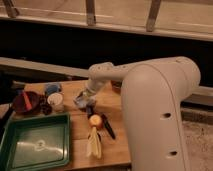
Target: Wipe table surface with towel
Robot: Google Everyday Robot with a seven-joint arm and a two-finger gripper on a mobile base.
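Note:
My white arm (150, 95) reaches from the right over the wooden table (112, 150). My gripper (85, 101) is low over the table's middle, just right of a white cup (56, 100). A small crumpled grey-blue cloth, probably the towel (80, 102), hangs from the gripper tip, above the table. The gripper partly covers it and holds it.
A green tray (35, 145) fills the front left. A red bowl (25, 102) and a blue cup (52, 89) stand at the left. An orange (95, 120), a banana (94, 142) and a black marker (108, 127) lie just in front of the gripper.

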